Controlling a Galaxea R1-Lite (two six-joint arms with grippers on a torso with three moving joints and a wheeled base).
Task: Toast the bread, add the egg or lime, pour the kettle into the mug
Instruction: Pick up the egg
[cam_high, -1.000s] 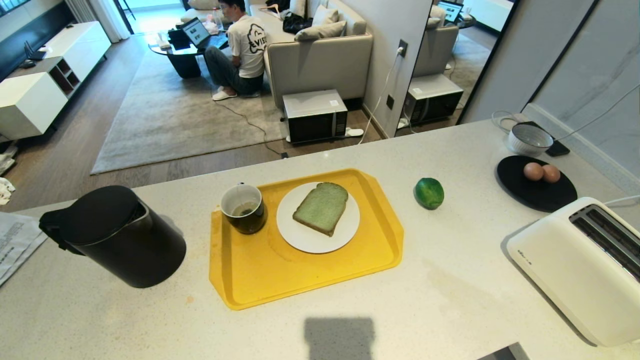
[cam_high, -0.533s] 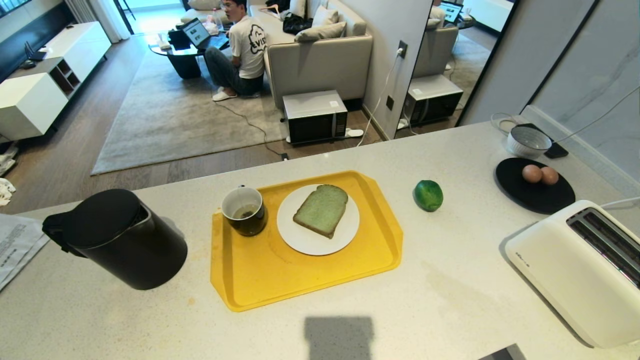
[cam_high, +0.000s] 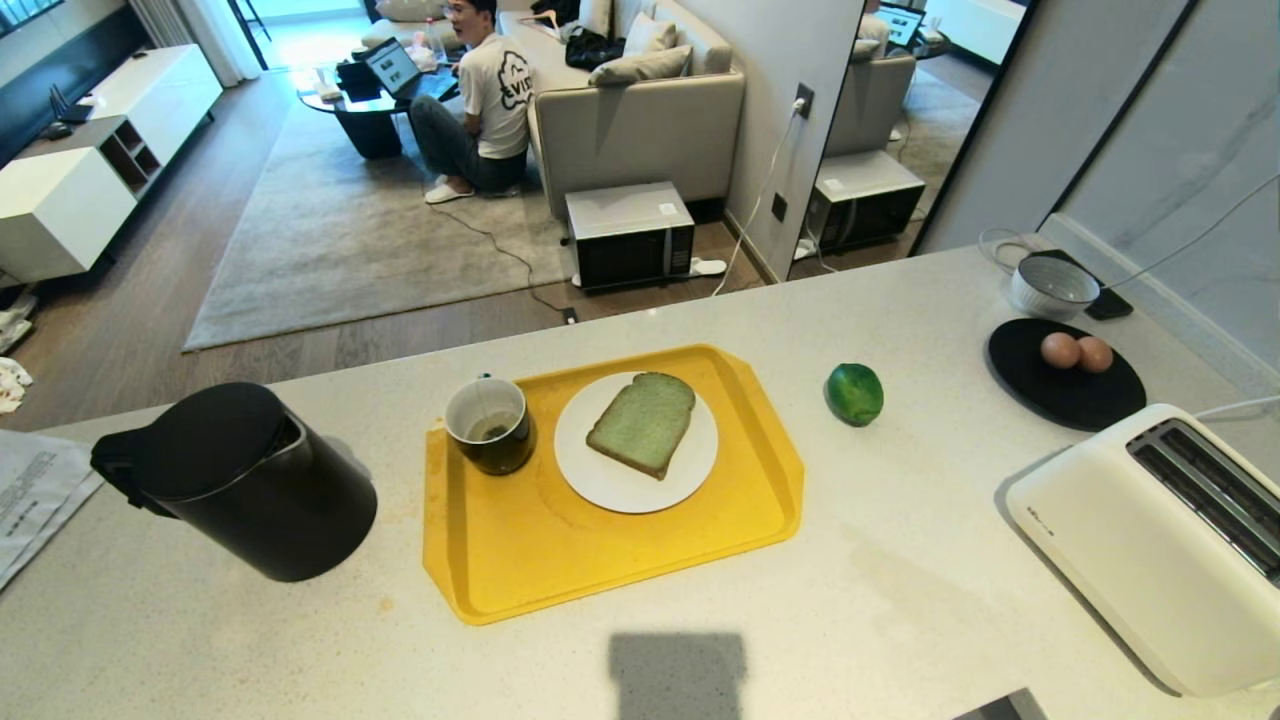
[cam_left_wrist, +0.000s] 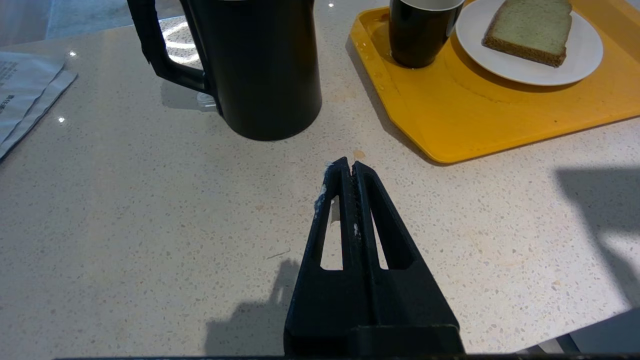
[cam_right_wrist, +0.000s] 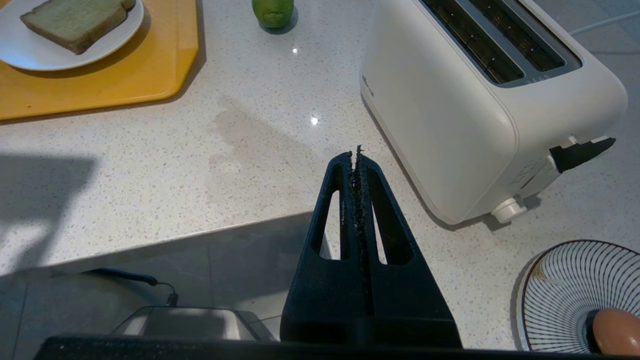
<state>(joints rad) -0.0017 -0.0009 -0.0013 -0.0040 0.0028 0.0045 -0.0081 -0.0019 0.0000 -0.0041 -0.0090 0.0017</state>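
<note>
The bread (cam_high: 642, 422) lies on a white plate (cam_high: 600, 485) on a yellow tray (cam_high: 520, 560), beside the mug (cam_high: 489, 425). The black kettle (cam_high: 240, 480) stands left of the tray, and the lime (cam_high: 854, 393) lies to its right. Two eggs (cam_high: 1060, 349) rest on a black plate (cam_high: 1060, 400) behind the white toaster (cam_high: 1150, 540). Neither arm shows in the head view. My left gripper (cam_left_wrist: 349, 165) is shut and empty, low over the counter short of the kettle (cam_left_wrist: 260, 65). My right gripper (cam_right_wrist: 355, 156) is shut and empty by the toaster (cam_right_wrist: 450, 100).
A grey ribbed bowl (cam_high: 1054, 285) and cables sit at the back right. Papers (cam_high: 30, 490) lie at the counter's left end. A striped dish (cam_right_wrist: 565, 280) holding another egg (cam_right_wrist: 615, 330) lies near the right gripper. A person sits on the floor beyond the counter.
The whole head view has shifted slightly, so the camera moved. Nothing on the counter has moved, and both grippers stay shut.
</note>
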